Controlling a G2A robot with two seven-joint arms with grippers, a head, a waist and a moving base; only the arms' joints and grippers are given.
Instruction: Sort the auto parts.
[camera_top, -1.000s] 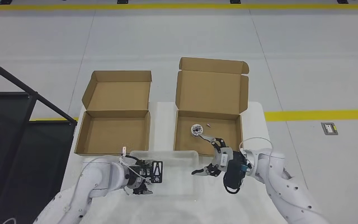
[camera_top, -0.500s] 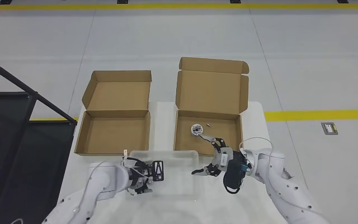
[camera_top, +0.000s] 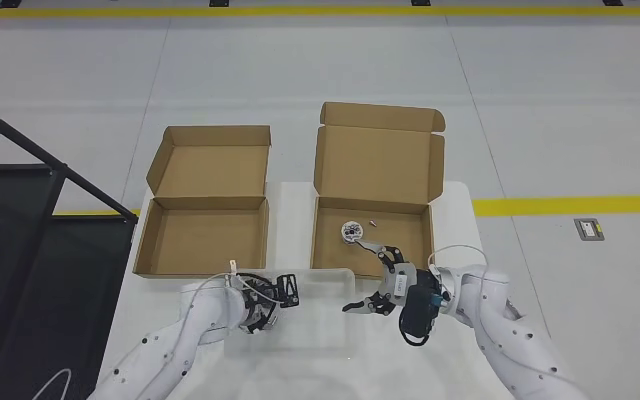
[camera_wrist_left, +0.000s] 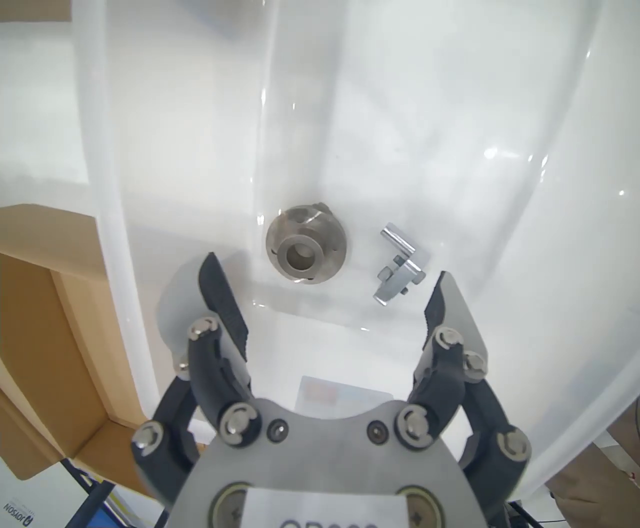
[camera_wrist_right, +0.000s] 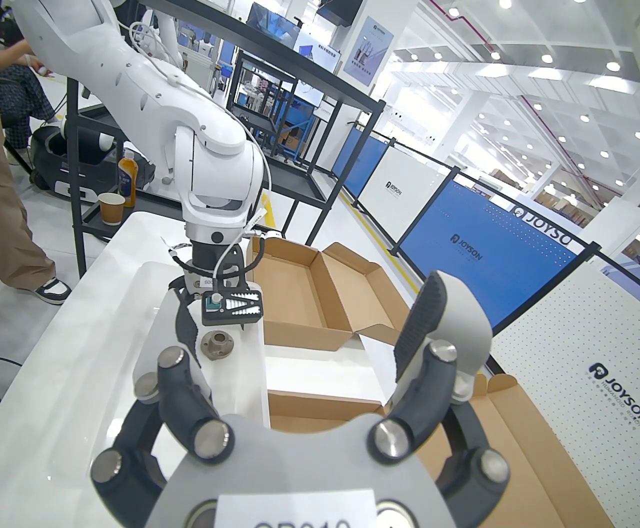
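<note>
A round metal hub (camera_wrist_left: 306, 243) and a small shiny bracket (camera_wrist_left: 400, 270) lie side by side on the floor of a clear plastic tray (camera_wrist_left: 115, 210). My left gripper (camera_wrist_left: 327, 277) hangs open just above them, with both parts ahead of its fingertips. From above, the left gripper (camera_top: 283, 290) sits over the tray (camera_top: 320, 275) near its far edge. The right gripper (camera_top: 362, 277) is open and empty at the tray's right end, in front of the right box. Its wrist view shows the hub (camera_wrist_right: 216, 344) under the left gripper (camera_wrist_right: 230, 305).
Two open cardboard boxes stand behind the tray. The left box (camera_top: 200, 240) is bare inside; the right box (camera_top: 400, 250) holds a round part (camera_top: 350, 232) and a tiny piece (camera_top: 371, 222). A black rack (camera_top: 40, 250) stands off the table's left side.
My left gripper has moved toward the far side of the tray and a little to the right, turning as it went. The right arm has kept still.
</note>
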